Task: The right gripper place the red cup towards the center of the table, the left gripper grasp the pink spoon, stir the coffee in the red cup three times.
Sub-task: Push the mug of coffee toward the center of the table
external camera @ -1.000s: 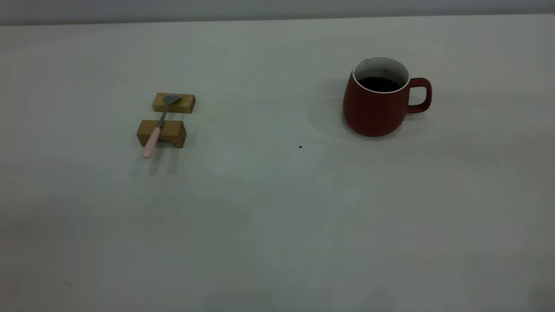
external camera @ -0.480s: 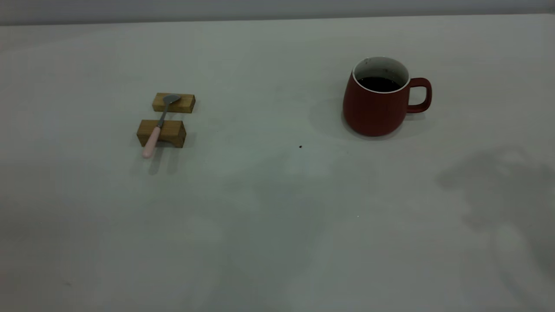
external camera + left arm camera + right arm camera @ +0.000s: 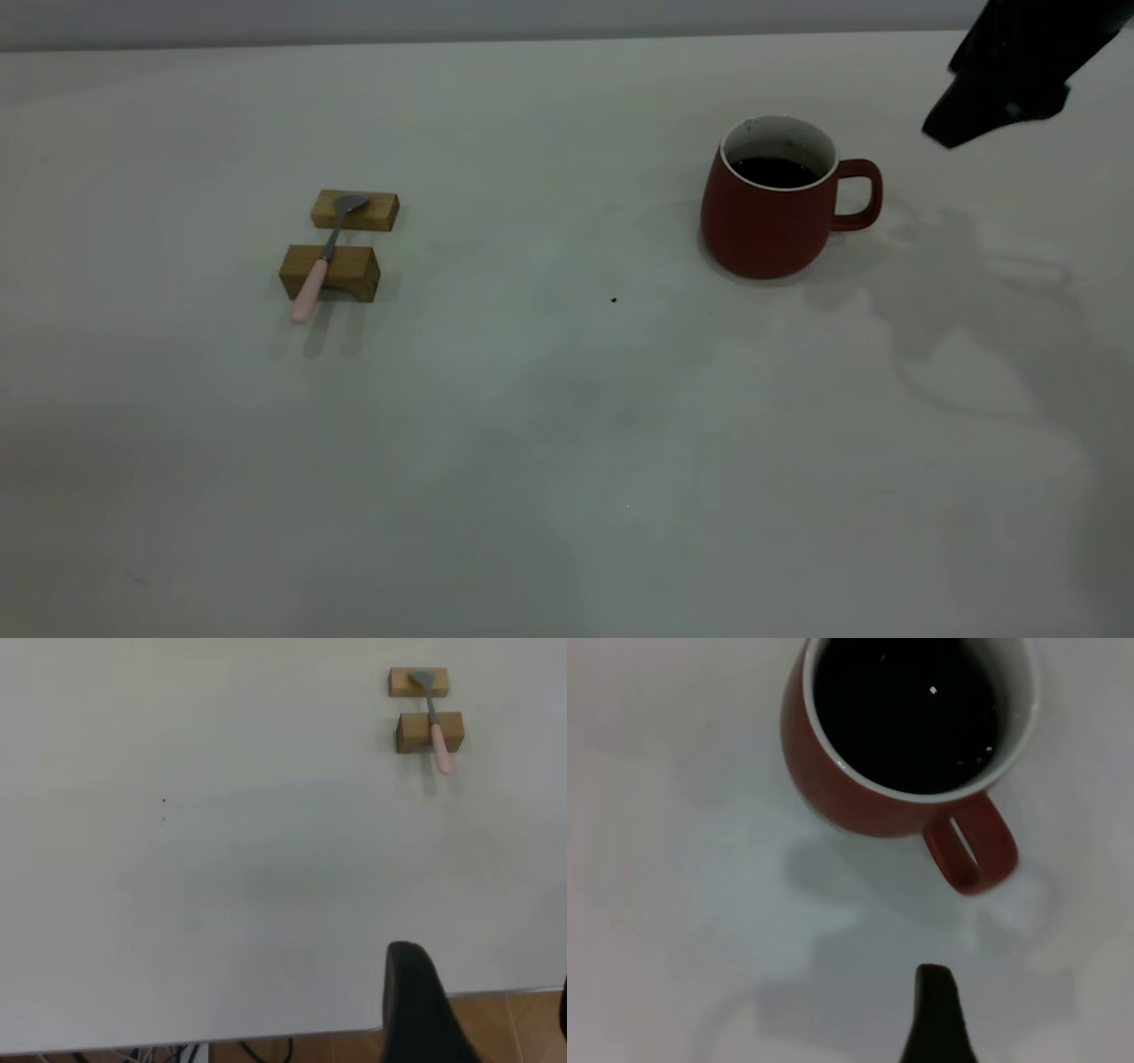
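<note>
The right hand (image 3: 997, 93) has come in at the far right, above and beyond the red cup (image 3: 771, 213) on the desk (image 3: 567, 443); its grip can't be told.

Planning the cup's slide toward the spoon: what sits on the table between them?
Only bare table and one tiny dark speck between the red cup and pink spoon, per the exterior view.

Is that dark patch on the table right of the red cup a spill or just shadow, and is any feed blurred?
Exterior view: the patch is soft-edged shadow on the table, cast by the right gripper above the red cup; that arm looks motion-smeared. Right wrist view: the same grey shadow lies near the handle, with small glints on the coffee. Left wrist view: evenly lit, the pink spoon reads clearly.
</note>
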Robot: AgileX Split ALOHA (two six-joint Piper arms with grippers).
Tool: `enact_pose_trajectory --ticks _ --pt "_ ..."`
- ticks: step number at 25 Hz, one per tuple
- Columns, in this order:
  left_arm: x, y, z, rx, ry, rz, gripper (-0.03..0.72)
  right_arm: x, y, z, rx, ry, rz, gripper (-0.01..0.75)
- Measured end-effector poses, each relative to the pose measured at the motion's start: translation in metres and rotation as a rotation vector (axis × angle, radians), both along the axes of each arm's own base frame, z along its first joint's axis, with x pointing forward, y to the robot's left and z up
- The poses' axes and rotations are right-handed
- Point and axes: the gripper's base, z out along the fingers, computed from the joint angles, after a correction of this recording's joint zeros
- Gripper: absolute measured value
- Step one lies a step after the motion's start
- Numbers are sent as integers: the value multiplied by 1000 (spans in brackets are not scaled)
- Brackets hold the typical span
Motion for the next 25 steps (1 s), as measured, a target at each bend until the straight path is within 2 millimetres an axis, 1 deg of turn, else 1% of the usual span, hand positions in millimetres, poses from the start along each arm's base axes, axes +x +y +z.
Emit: enact_pose_trajectory --ticks 5,7,10,19,25 --pt "0 0 0 0 0 0 459 24 -2 -32 28 9 190 591" --pt "0 0 0 0 0 0 459 31 -4 -42 39 -8 228 591" --pt "0 0 0 0 0 0 459 36 -6 -55 67 -9 214 591" --pt "0 0 0 0 0 0 459 37 -3 -85 132 45 138 591" --pt "0 0 0 0 0 0 459 48 8 -93 130 27 151 591"
